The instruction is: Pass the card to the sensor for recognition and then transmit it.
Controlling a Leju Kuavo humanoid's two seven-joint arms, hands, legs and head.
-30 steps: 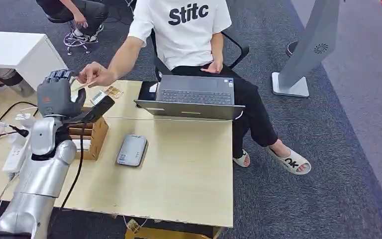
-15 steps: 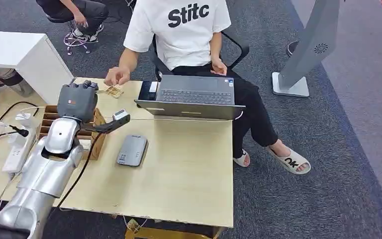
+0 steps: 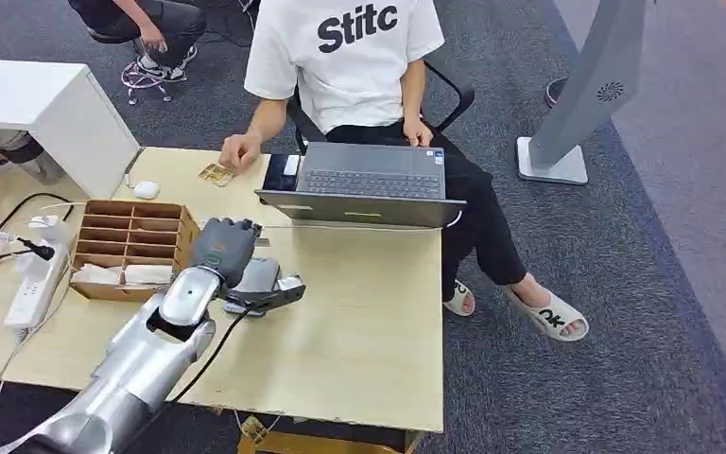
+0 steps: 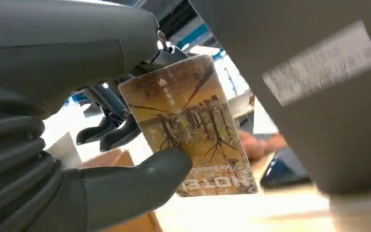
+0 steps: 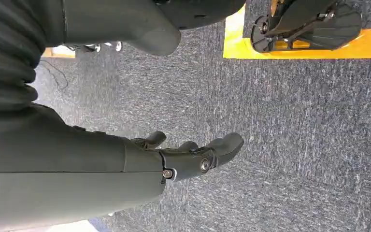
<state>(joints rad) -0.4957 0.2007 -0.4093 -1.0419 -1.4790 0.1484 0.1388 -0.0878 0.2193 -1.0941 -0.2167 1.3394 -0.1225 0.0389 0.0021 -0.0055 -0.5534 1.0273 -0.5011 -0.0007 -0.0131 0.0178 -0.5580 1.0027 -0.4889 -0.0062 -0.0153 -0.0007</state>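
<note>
Your left robot hand (image 3: 225, 248) is pinching a brown-and-gold plastic card printed with a tree picture (image 4: 188, 126) between the thick grey thumb and the darker fingers (image 4: 107, 135), and the wrist view is showing that hold plainly. In the head view that robot hand is hovering right over the flat grey rectangular card sensor (image 3: 261, 277) lying on the light wooden desk (image 3: 359, 331), so the card is sitting just above or against the sensor. The big grey surface with a white label next to the card in the wrist view is the back of the open laptop's lid, and you cannot tell from these pictures whether card and sensor are actually touching.

So you are looking at the recognition step in progress: the card is already in the robot hand and is being presented at the sensor. What is left, by my reading, is confirming the read and then handing the card on, most likely to the person in the white T-shirt (image 3: 350, 52) who is sitting behind the open grey laptop (image 3: 364, 182) with one hand (image 3: 239, 151) resting on the desk's far edge.

Your right robot hand (image 5: 188, 157) is hanging over the grey carpet, fingers loosely apart and holding nothing.
</note>
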